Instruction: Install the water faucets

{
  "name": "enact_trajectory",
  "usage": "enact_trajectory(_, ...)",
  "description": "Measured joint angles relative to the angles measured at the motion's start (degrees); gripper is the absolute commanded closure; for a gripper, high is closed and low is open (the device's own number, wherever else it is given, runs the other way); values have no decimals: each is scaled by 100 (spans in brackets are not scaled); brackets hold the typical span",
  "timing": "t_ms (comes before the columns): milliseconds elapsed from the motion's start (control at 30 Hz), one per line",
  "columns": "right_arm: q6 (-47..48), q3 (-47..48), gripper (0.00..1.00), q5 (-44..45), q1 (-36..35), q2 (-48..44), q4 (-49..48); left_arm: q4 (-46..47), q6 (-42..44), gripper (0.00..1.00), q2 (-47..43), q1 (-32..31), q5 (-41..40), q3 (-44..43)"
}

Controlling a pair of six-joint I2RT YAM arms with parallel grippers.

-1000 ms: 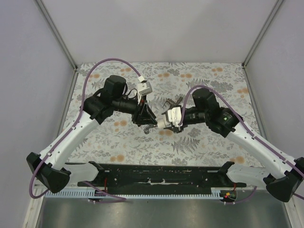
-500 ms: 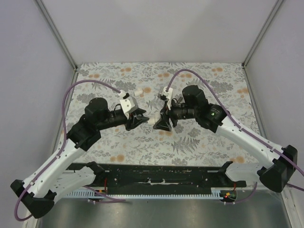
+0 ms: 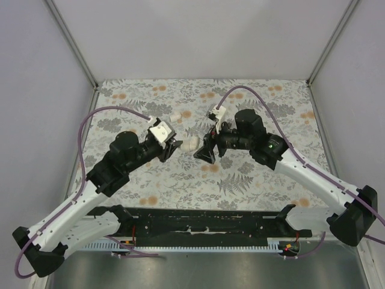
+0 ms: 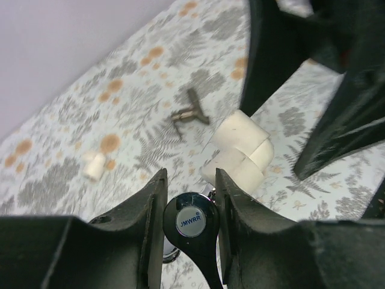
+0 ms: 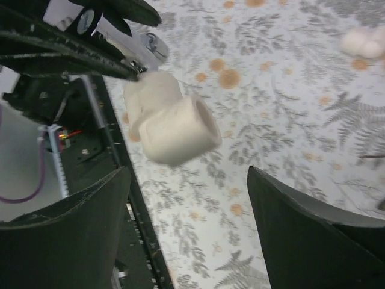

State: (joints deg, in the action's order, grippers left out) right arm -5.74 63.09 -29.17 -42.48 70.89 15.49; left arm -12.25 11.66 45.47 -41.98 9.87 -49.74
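Note:
A chrome water faucet (image 4: 192, 221) with a round black-and-grey cap sits between the jaws of my left gripper (image 4: 189, 180), which is shut on it. A white plastic elbow fitting (image 4: 240, 150) sits on the faucet's far end, held above the table (image 3: 190, 143). My right gripper (image 5: 186, 223) faces the fitting (image 5: 171, 123) with its jaws wide open, apart from it and holding nothing. From above, the two grippers (image 3: 173, 147) (image 3: 204, 152) point at each other. A second small faucet (image 4: 189, 114) lies on the floral cloth beyond.
A short white cylinder (image 4: 93, 165) lies on the cloth to the left. A black rail (image 3: 204, 220) runs along the near table edge. Grey walls close in the left, right and back.
The right gripper's jaws have opened and let go of the white fitting, which stays on the faucet in the left gripper. Both arms earlier reached over the table's middle.

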Motion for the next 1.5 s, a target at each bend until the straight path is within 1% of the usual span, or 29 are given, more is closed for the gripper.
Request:
enact_trajectory(100, 170, -153, 3, 570, 94, -203, -4, -162, -299, 98, 352, 68, -737, -96)
enact_trajectory(233, 238, -365, 2, 1604, 111, -603, 11, -382, -776, 98, 957, 345, -1740, -96)
enact_trajectory(300, 229, -461, 2, 1945, 111, -761, 20, -407, -1043, 98, 1207, 608, -2024, -61)
enact_trajectory(433, 127, -796, 2, 2675, 111, -1093, 72, -245, -1665, 98, 1725, 1598, -2483, 223)
enact_trajectory(500, 59, -1008, 2, 2951, 111, -1233, 105, -131, -1969, 98, 2011, 2155, -2583, 393)
enact_trajectory(633, -46, -1384, 2, 3362, 111, -1436, 157, 79, -2527, 98, 2721, 3176, -2533, 485)
enact_trajectory(733, -114, -1606, 2, 3609, 114, -1576, 181, 291, -2809, 98, 3235, 3751, -2459, 485)
enact_trajectory(767, -131, -1646, 2, 3657, 111, -1600, 177, 345, -2876, 96, 3381, 3873, -2430, 483)
enact_trajectory(800, -155, -1685, 2, 3698, 111, -1622, 177, 382, -2914, 91, 3491, 3945, -2396, 476)
enact_trajectory(867, -216, -1744, 2, 3744, 114, -1631, 177, 431, -2999, 74, 3755, 4087, -2225, 448)
enact_trajectory(900, -245, -1762, 2, 3753, 114, -1631, 173, 481, -3036, 63, 3834, 4120, -2177, 439)
enact_trajectory(933, -269, -1779, 2, 3764, 114, -1628, 175, 540, -3071, 55, 3891, 4157, -2120, 415)
enact_trajectory(1000, -334, -1792, 2, 3764, 125, -1593, 155, 599, -3117, 46, 3930, 4175, -2059, 404)
enact_trajectory(1133, -448, -1794, 2, 3755, 149, -1403, 66, 575, -3163, 36, 3928, 4175, -1963, 385)
enact_trajectory(1167, -483, -1794, 2, 3748, 151, -1335, 44, 511, -3161, 31, 3919, 4175, -1954, 363)
enact_trajectory(1200, -514, -1794, 2, 3744, 157, -1285, 33, 474, -3161, 30, 3899, 4175, -1954, 348)
enact_trajectory(1233, -549, -1794, 2, 3744, 168, -1228, 20, 404, -3158, 19, 3856, 4175, -1969, 321)
enact_trajectory(1367, -793, -1794, 2, 3744, 197, -1008, -57, -35, -3152, 18, 3333, 4175, -2055, 190)
enact_trajectory(1500, -1126, -1788, 2, 3711, 271, -739, -122, -275, -3174, 13, 2218, 4151, -2057, 157)
